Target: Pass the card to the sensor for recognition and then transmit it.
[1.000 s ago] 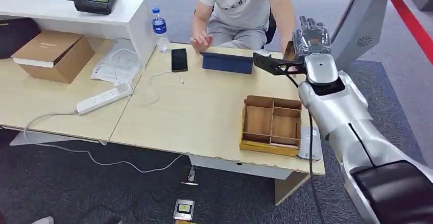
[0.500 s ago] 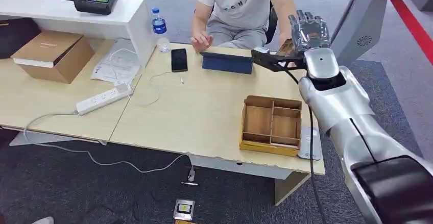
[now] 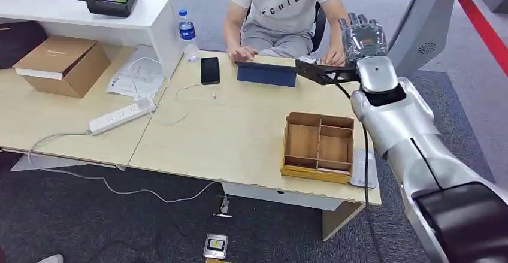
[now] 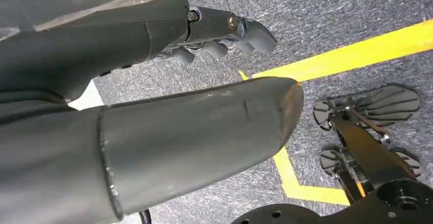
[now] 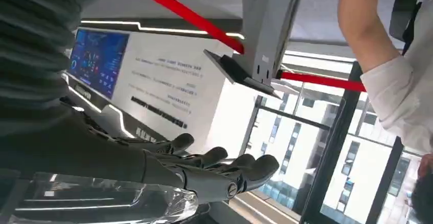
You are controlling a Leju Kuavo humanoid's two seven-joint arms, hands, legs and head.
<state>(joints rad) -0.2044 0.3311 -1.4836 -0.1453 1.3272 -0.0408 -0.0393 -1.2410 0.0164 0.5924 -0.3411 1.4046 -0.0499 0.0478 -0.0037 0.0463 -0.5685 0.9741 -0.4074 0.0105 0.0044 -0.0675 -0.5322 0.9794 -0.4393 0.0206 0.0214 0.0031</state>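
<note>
One r. hand [image 3: 362, 35] near grey stand [image 3: 426, 26]

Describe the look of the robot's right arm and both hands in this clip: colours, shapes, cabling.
The right arm has glossy silver rounded shells with black joint bands and a black cable running along it. The right hand is metallic grey with dark fingers. The left hand shows smooth dark grey covers and a thick thumb.

Head view evenly lit, soft diffuse overhead light, faint shadows under pale wooden desk [image 3: 227, 137]. Right wrist view backlit: bright windows [image 5: 286, 147] blown out, dark grey fingers [image 5: 214, 168] underexposed. Left wrist view dimmer, near thumb slightly soft.
</note>
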